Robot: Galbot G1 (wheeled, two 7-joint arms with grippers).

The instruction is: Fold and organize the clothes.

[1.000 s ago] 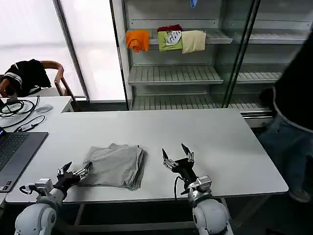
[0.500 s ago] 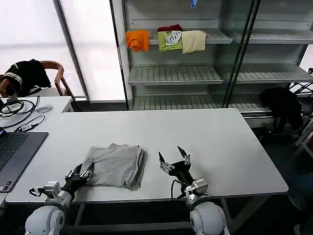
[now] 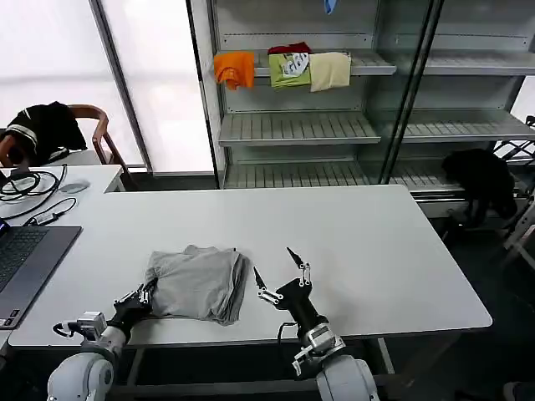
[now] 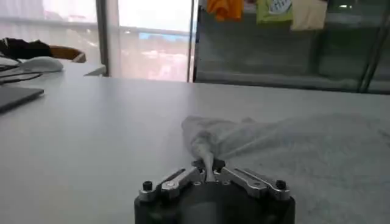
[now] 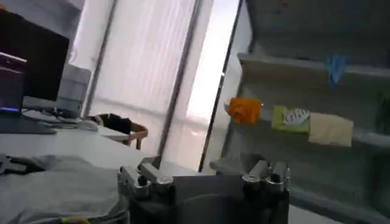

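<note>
1. A folded light grey shirt (image 3: 196,282) lies on the white table (image 3: 368,251), toward the near edge and left of the table's middle; its folded layers stack at its right side.
2. The left gripper (image 3: 140,299) reaches in low from the near-left edge of the table, its arm nearly level with the tabletop; it sits at the shirt's near-left corner.
3. In the left wrist view the left gripper's fingers are drawn together on a thin ridge of grey cloth (image 4: 204,155), pinching the shirt's corner; the fabric rises in a small peak just beyond the pinch and spreads out flat behind it.
4. The right gripper (image 3: 279,276) hovers above the table just right of the shirt, its wrist rising from the near edge and leaning toward the garment; its two fingers (image 3: 298,261) are spread wide apart with nothing between them, the left-hand tip close beside the shirt's right edge.
5. In the right wrist view the grey shirt (image 5: 55,185) lies low beside that gripper's body.
6. A laptop (image 3: 25,255) rests on the table's left end, well apart from the shirt.
</note>
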